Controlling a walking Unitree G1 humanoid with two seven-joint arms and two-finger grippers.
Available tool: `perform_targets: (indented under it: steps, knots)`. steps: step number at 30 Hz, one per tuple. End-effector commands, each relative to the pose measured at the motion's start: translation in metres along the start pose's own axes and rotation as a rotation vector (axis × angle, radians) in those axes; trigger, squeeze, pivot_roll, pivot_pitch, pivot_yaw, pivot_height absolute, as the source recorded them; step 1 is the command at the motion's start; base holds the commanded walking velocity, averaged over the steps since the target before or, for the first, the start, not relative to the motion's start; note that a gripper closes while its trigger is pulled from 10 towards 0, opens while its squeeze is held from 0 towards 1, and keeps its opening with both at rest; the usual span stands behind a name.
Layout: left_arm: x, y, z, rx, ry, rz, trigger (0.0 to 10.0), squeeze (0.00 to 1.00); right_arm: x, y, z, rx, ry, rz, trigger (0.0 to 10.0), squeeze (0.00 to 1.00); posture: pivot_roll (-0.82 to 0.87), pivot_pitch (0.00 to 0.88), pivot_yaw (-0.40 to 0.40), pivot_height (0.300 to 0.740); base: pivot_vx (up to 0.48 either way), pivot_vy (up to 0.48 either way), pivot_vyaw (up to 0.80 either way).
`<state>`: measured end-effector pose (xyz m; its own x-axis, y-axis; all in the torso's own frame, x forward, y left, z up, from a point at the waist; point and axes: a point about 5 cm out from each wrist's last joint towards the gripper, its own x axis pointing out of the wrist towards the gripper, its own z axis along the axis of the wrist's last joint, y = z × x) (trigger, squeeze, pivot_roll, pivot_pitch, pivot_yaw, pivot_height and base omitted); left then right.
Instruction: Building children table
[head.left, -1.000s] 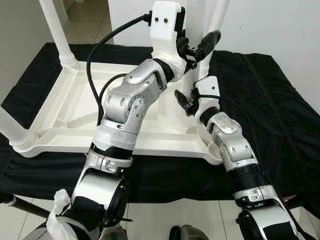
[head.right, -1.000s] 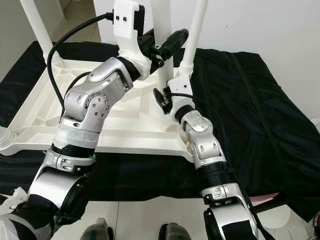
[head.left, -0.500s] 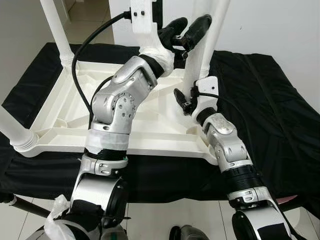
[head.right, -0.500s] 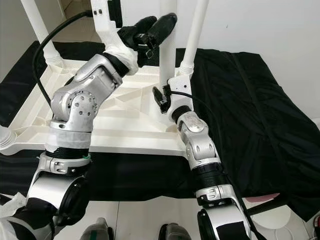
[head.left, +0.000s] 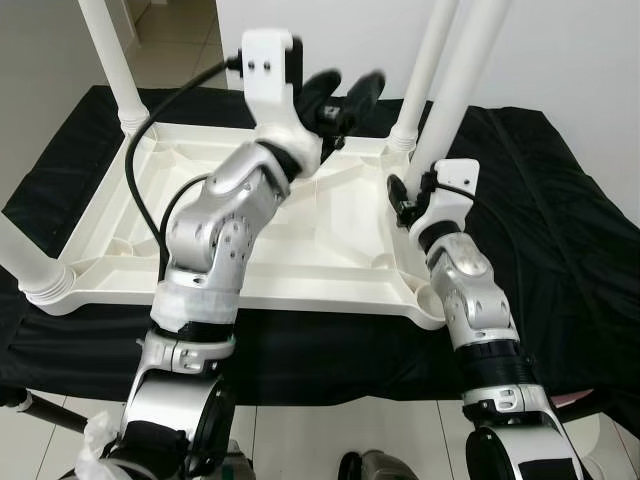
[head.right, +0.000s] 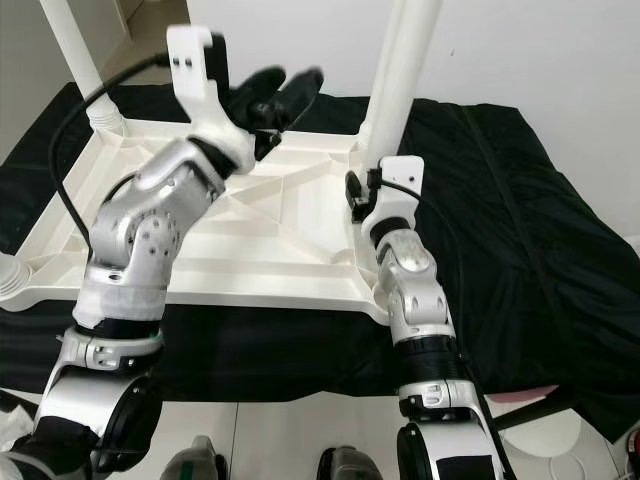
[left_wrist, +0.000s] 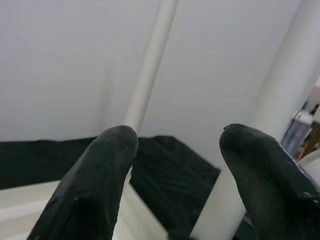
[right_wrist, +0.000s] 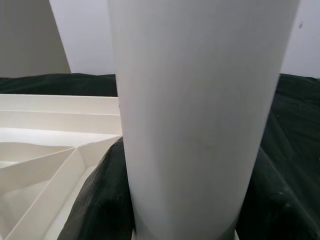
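A: Item one, the table top (head.left: 200, 230)?

B: A white plastic children's table top, laid upside down on a black cloth (head.left: 560, 230), its ribbed underside facing up. Three white legs are seen fitted upright in corner sockets: the far-left leg (head.left: 112, 62), the near-left leg (head.left: 25, 262) and the far-right leg (head.left: 428, 68).

A: Item two, the loose leg?

B: A fourth white leg (head.left: 462, 85) is held by the right gripper (head.left: 407, 199) above the right edge of the table top, between the far-right corner and the near-right corner socket (head.left: 432, 302), which lies well nearer than the gripper. The leg is tilted, its top leaning away to the right.

A: State of the right gripper?

B: Clamped around the lower part of the fourth leg; in the right wrist view the leg (right_wrist: 200, 115) is pressed between the two black fingers (right_wrist: 97, 200).

A: Item three, the left gripper (head.left: 345, 95)?

B: Raised over the far edge of the table top, nothing held. Its fingers (left_wrist: 95, 190) are spread apart. Beyond the fingertips the far-right leg and the fourth leg are seen, the latter just to the gripper's right, untouched.
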<state>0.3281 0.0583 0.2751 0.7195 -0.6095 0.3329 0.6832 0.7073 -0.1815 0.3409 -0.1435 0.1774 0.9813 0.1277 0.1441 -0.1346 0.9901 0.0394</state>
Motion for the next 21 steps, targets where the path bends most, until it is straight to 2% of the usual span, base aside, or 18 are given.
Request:
perform_targets:
  steps: [1, 5, 8, 10, 12, 15, 21]
  knots:
    - [-0.004, -0.001, -0.006, 0.046, 0.015, -0.009, 10.0, 0.0, -0.004, -0.002, 0.004, -0.001, -0.039, -0.017, 10.0, 0.0, 0.08, 0.0, -0.029, 0.74, 0.0, 0.0, 0.0]
    - [-0.012, 0.001, -0.017, 0.109, 0.039, 0.009, 10.0, 0.0, -0.009, -0.002, 0.0, 0.01, -0.034, -0.026, 10.0, 0.0, 0.08, 0.0, -0.029, 0.74, 0.0, 0.0, 0.0]
    - [-0.023, 0.001, -0.035, 0.207, 0.083, 0.003, 10.0, 0.0, -0.016, -0.003, -0.004, 0.006, -0.036, -0.034, 10.0, 0.0, 0.08, 0.0, -0.032, 0.74, 0.0, 0.0, 0.0]
    - [-0.026, 0.0, -0.039, 0.217, 0.098, 0.0, 10.0, 0.0, -0.018, -0.003, -0.004, 0.008, -0.036, -0.037, 10.0, 0.0, 0.09, 0.0, -0.034, 0.74, 0.0, 0.0, 0.0]
    - [-0.032, -0.002, -0.05, 0.262, 0.132, -0.016, 10.0, 0.0, -0.021, -0.004, -0.005, 0.0, -0.049, -0.043, 10.0, 0.0, 0.09, 0.0, -0.035, 0.74, 0.0, 0.0, 0.0]
    - [-0.038, -0.005, -0.057, 0.272, 0.139, -0.043, 10.0, 0.0, -0.025, -0.003, -0.005, 0.008, -0.058, -0.032, 10.0, 0.0, 0.08, 0.0, -0.035, 0.74, 0.0, 0.0, 0.0]
    - [-0.053, -0.012, -0.071, 0.346, 0.129, -0.091, 10.0, 0.0, -0.039, -0.003, -0.003, 0.016, -0.104, -0.002, 10.0, 0.0, 0.08, 0.0, -0.038, 0.74, 0.0, 0.0, 0.0]
